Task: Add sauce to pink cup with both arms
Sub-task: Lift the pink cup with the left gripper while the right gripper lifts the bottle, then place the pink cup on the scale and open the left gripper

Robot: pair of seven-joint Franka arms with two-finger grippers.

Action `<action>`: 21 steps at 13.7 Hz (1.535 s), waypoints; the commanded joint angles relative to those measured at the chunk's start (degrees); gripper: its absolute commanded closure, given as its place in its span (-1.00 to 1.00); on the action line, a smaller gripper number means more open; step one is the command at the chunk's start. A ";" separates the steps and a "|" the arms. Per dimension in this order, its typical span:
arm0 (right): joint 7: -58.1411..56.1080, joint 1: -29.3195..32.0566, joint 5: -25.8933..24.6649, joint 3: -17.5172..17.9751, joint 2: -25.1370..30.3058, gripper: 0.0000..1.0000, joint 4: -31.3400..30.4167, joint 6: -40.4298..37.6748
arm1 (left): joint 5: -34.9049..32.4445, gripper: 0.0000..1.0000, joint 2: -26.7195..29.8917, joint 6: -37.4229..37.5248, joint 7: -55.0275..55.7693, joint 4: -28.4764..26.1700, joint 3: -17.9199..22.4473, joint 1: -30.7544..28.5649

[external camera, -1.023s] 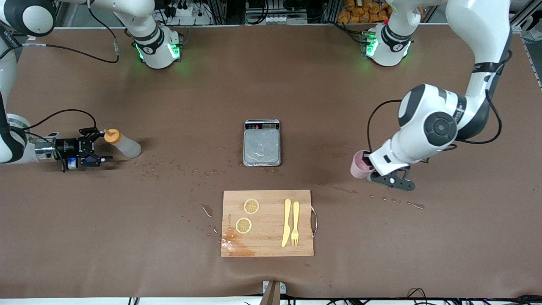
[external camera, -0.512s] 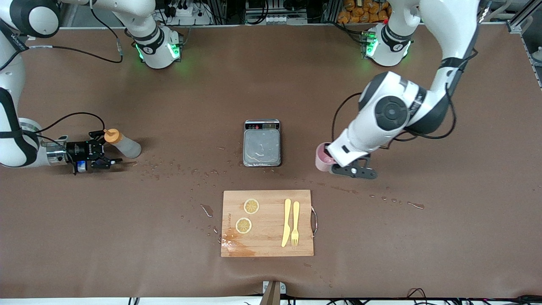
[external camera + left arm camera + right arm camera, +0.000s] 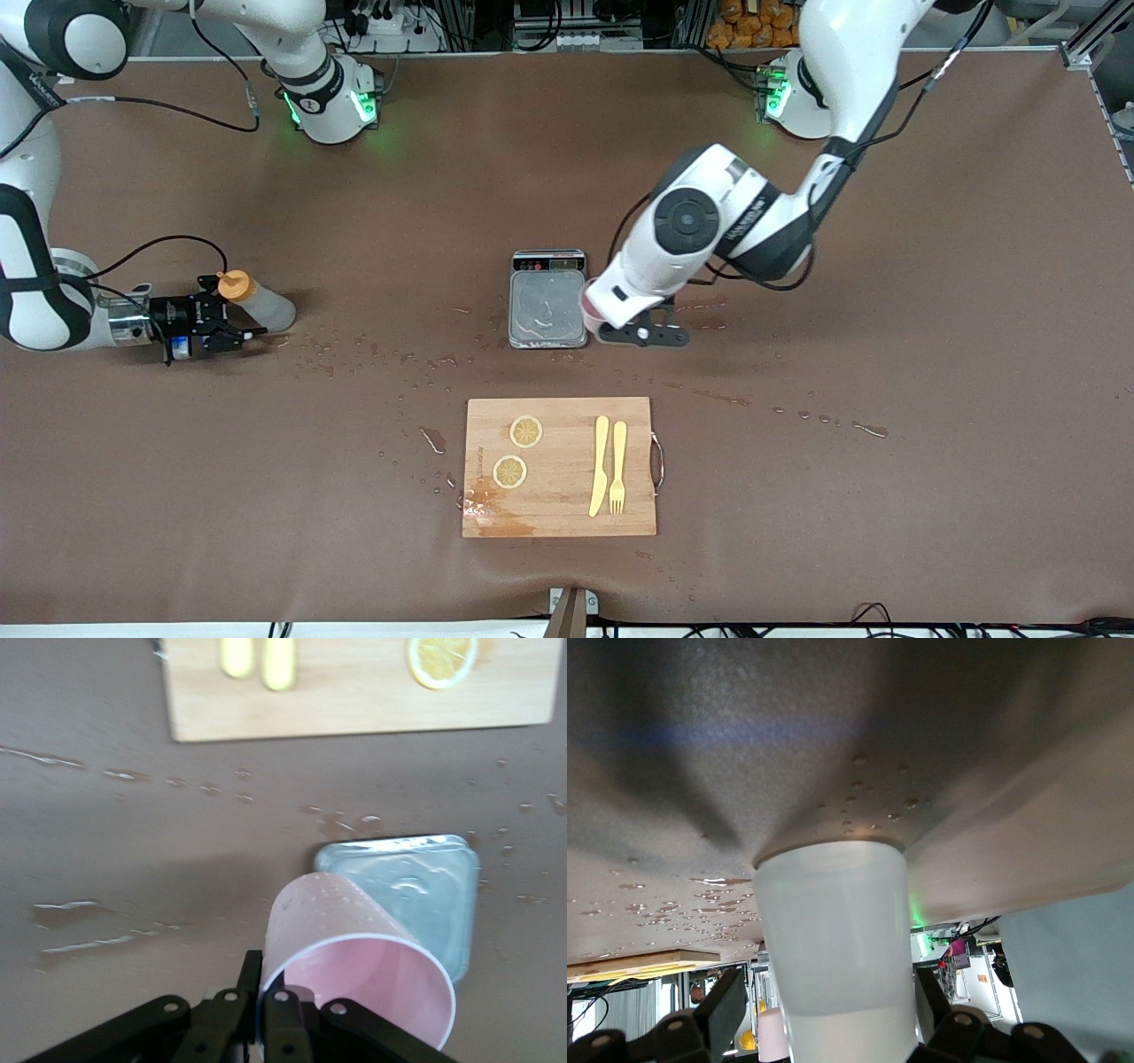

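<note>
— Well, where's the pink cup (image 3: 588, 306)?

— Clamped in the left pincer (image 3: 620, 326), up in the air, over the edge of the grey scale tray (image 3: 547, 301) toward the left arm's end. The left wrist view shows the cup (image 3: 354, 970) tilted, rim pinched between the fingers (image 3: 282, 1020).

— And the sauce (image 3: 255, 300)?

— Standing on the brown surface (image 3: 797, 496) near the right arm's end. The right pincer (image 3: 226, 315) is low around it, fingers apart on either side of the bottle; I cannot tell whether they touch it.

— Anything else?

— A wooden board (image 3: 560, 467) nearer the front camera, with lemon slices (image 3: 526, 431).
</note>
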State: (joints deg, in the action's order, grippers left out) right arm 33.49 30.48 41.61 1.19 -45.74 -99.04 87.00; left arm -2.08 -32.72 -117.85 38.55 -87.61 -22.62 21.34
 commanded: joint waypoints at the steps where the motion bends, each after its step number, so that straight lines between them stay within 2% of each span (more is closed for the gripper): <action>1: 0.44 -0.07 1.46 0.04 0.65 -0.24 -0.80 0.01 | 0.93 1.00 -5.06 1.31 4.33 6.04 0.39 3.26; 3: 0.52 0.02 1.46 0.04 0.65 -0.09 -0.80 -0.25 | 0.93 1.00 -6.74 0.96 6.97 6.66 0.39 5.11; 8: 1.49 -0.07 1.63 0.13 1.17 -0.08 -0.27 -1.31 | 0.93 1.00 -9.03 -3.43 7.60 6.75 0.83 7.75; 11: 6.32 -0.50 1.20 0.22 1.88 -0.08 2.18 -2.71 | 0.85 1.00 -10.43 -5.09 7.59 6.75 0.83 8.63; 15: 8.51 -3.05 0.06 -0.13 5.65 -0.08 2.28 -2.45 | 0.67 1.00 -11.40 -5.98 7.16 6.67 0.91 9.16; 16: 10.00 -3.40 -0.64 -0.13 6.88 -0.08 2.28 -2.28 | 0.67 0.73 -11.40 -5.98 7.68 6.67 1.00 8.99; 17: 11.06 -4.10 -1.70 -0.13 8.11 -0.08 2.36 -2.10 | 0.84 -0.73 -11.49 -5.98 7.77 6.67 1.09 8.81; 18: 11.68 -4.63 -2.58 -0.22 9.16 -0.08 2.45 -2.01 | 0.67 -1.00 -11.32 -6.24 7.69 6.67 1.18 8.72; 21: 15.63 -6.91 -3.64 -0.13 11.98 -0.08 2.37 -0.78 | 0.58 -1.00 -9.83 -6.25 7.60 6.75 1.18 8.28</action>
State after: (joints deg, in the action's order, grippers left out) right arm 46.09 25.61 39.33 1.39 -36.99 -95.57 85.62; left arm -2.07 -43.73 -124.20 45.25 -81.45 -21.87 29.46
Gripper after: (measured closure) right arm 0.458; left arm 0.489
